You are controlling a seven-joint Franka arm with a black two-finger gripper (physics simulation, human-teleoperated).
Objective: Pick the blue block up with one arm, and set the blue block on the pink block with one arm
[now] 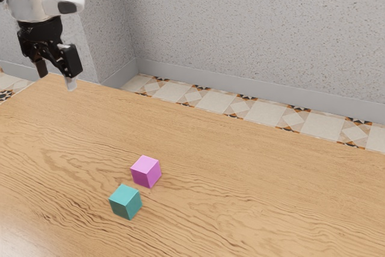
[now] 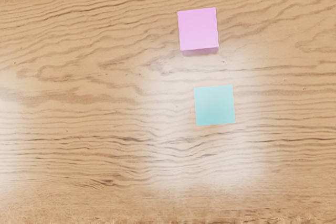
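The gripper (image 1: 56, 78) hangs above the wooden table (image 1: 271, 179), fingers spread wide and empty, well apart from the blue block (image 1: 125, 201) and pink block (image 1: 146, 171).

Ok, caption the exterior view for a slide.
Open claw hangs high, well away from the blue block and pink block lying close together on the wooden table.

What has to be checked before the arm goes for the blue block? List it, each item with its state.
1. The gripper open and empty: ok.
2. The gripper over the blue block: not ok, it hangs high toward the exterior view's left.
3. The blue block flat on the table, top bare: ok.
4. Top of the pink block bare: ok.
5. Blocks apart, room to grip: ok.
6. The gripper square to the blue block's faces: cannot tell.
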